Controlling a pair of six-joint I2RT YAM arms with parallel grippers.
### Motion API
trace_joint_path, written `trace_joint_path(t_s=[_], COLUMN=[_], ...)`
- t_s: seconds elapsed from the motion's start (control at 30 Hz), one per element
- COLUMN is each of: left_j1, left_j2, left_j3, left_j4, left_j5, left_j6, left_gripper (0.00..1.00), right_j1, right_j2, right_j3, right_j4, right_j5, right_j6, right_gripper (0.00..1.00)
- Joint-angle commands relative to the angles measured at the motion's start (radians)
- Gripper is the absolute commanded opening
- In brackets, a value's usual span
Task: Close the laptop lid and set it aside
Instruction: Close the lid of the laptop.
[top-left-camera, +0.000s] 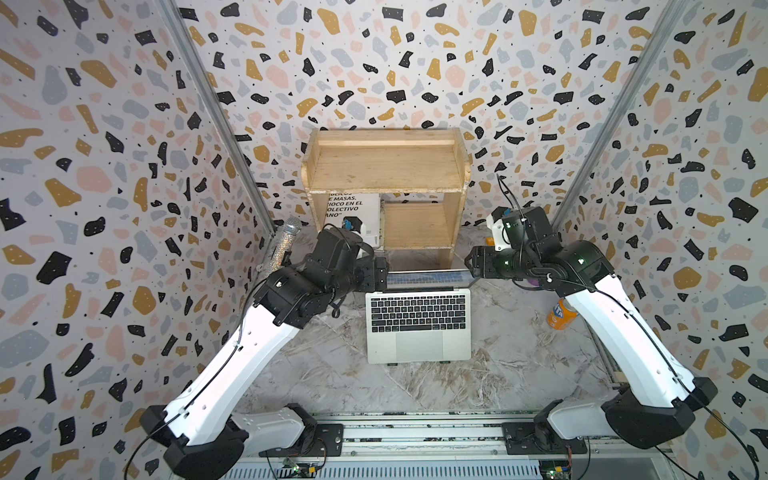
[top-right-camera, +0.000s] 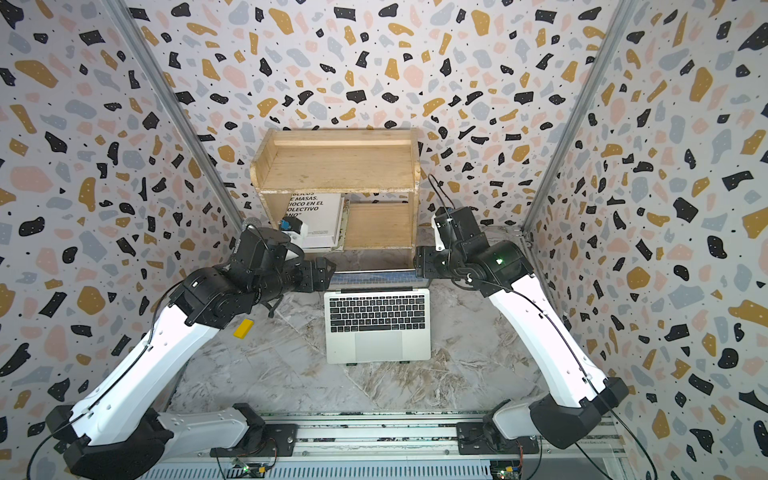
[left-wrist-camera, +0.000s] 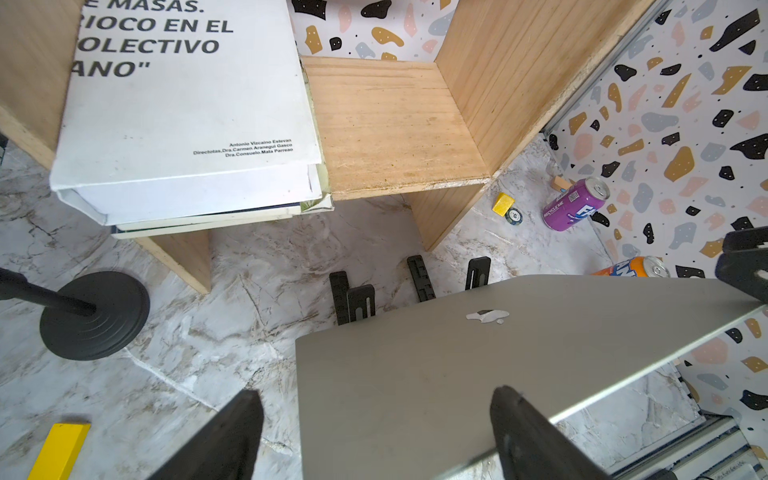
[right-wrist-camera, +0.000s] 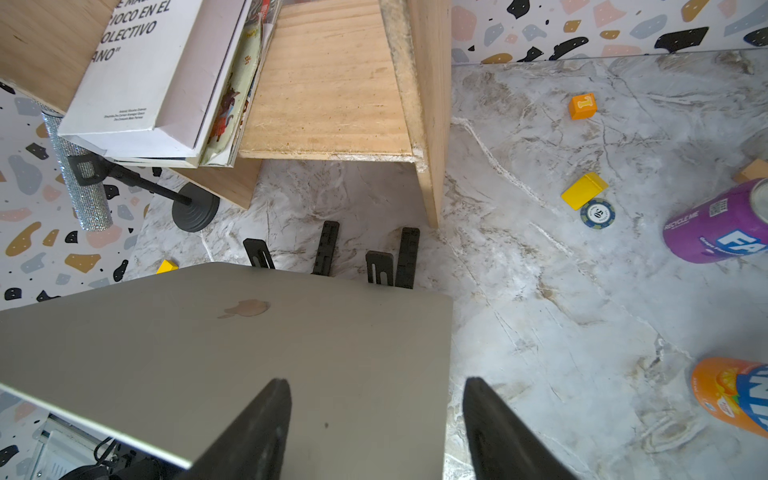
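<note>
Closing step was in hand: the laptop (top-left-camera: 419, 328) sat open on its black stand (left-wrist-camera: 419, 277) mid-desk (top-left-camera: 519, 357), with the laptop lid (left-wrist-camera: 478, 374) up. The left gripper (left-wrist-camera: 376, 392) and right gripper (right-wrist-camera: 374, 381) had jaws apart, each straddling a top lid corner, clamping nothing. Next, we reckoned: press both down evenly, then shift it aside. Count: one laptop, two cans, the purple can (left-wrist-camera: 575, 203) and the orange can (top-left-camera: 561, 313).

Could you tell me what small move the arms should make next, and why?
Probably press the lid gently down toward the keyboard with both together: it stands open, and the left gripper and right gripper, jaws open, straddle its upper corners.
</note>
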Motion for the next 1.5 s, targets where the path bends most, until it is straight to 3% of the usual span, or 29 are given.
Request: trace_joint_path(t_s=[0.0, 1.47], left_j1=[-0.010, -0.030], left_j2=[-0.019, -0.166], left_j3=[-0.023, -0.197], left_j4=[-0.032, -0.035], left_j5=[0.024, 0.106], left_j6=[-0.004, -0.074], left_gripper=[0.87, 0.88], right_j1=[0.015, 0.086], right_j2=[-0.037, -0.183], right_j3=[-0.021, -0.212], right_j4=[-0.029, -0.034], right_j5=[0.006, -0.001], right_j6=[0.004, 0.036], right_gripper=[0.70, 0.68])
